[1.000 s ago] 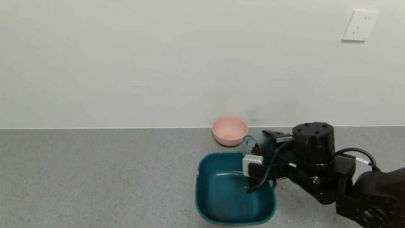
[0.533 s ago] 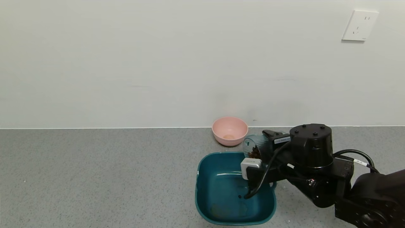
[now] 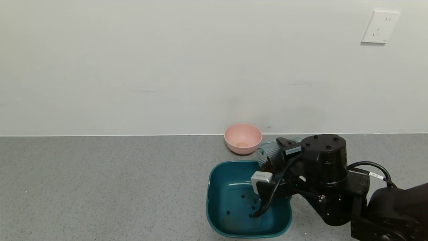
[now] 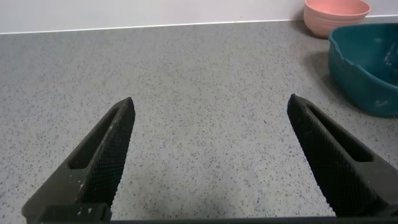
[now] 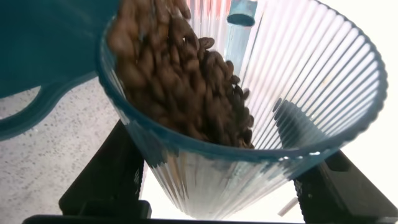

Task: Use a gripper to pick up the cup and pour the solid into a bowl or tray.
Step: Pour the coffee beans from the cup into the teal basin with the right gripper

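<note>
Jaws of the left gripper stand apart over bare desk. At right, the right gripper clamps the cup, tipped over the teal basin's far right corner. Beans crowd its mouth; a few lie in the basin.

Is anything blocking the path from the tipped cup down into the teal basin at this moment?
Nothing visible does. The right gripper holds the cup tilted, mouth over the teal basin, and a few beans already lie inside it. The pink bowl sits behind the basin, off the pour path. The left gripper is parked open away from the basin.
</note>
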{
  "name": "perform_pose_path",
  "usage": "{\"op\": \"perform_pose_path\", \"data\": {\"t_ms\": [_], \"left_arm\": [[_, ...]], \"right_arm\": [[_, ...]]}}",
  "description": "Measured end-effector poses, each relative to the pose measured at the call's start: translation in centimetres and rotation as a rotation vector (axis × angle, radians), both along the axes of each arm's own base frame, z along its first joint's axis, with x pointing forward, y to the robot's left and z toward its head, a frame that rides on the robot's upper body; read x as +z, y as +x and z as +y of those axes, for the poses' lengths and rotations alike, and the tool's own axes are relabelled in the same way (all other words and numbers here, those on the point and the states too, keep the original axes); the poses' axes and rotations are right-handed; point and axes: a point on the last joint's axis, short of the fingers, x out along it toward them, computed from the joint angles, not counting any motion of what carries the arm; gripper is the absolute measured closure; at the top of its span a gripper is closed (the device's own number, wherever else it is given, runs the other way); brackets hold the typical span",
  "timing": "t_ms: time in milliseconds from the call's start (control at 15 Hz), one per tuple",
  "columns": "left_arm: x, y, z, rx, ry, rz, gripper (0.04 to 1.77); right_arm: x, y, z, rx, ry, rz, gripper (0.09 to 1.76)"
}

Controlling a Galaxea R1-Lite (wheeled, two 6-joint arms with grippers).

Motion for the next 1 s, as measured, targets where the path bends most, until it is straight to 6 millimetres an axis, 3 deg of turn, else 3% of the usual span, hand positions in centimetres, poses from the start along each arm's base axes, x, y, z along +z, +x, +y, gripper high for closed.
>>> {"op": "perform_pose_path", "data": {"t_ms": [1000], "left_arm": [[0.00,0.00,0.00,0.000,0.000,0.000,0.05]], "right_arm": [[-0.61,-0.58,0.68,-0.001,-0.080,-0.005,0.49]]}}
